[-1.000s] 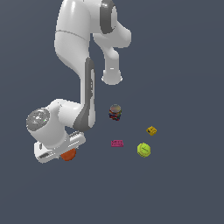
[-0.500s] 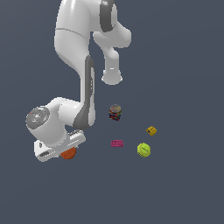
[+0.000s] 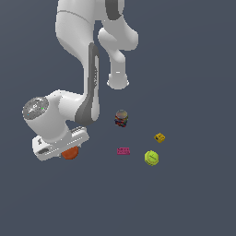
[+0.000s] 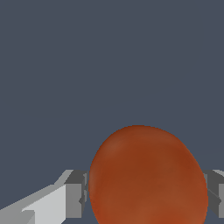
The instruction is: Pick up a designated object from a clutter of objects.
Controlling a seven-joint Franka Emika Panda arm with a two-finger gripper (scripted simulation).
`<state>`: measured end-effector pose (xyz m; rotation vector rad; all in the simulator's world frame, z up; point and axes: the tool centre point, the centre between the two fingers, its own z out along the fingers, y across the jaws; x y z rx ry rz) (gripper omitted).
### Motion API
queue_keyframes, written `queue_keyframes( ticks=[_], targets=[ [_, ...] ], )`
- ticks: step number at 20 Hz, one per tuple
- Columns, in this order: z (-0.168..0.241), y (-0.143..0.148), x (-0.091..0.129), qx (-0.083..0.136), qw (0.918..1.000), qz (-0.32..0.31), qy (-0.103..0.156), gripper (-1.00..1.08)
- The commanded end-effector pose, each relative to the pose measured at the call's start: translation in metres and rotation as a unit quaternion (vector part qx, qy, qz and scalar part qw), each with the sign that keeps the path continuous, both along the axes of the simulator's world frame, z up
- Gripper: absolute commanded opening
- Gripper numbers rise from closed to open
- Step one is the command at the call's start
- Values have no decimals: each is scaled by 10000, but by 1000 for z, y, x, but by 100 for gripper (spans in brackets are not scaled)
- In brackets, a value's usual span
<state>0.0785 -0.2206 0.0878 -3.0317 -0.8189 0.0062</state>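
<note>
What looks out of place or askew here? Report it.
Nothing stands out. The rust-orange ball sits intact between the gripper fingers, apart from the upright can, pink block, yellow block and yellow-green ball.

You saw the orange ball (image 4: pixel 148 177) filling the gap between the two fingers (image 4: pixel 75 192), each pad pressed against one side of it, over plain grey ground (image 4: pixel 109 61).

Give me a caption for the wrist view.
Rust-orange ball sits between the gripper fingers, over bare grey floor.
</note>
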Motion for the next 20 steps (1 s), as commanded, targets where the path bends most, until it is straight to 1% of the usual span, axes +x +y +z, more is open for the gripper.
queue_keyframes(
  ticks=[1,20],
  targets=[
    [17,-1,-10,-8,10000,-1,-15,-100],
    [167,-12,-110,-5,10000,1,-17,-100]
  ],
)
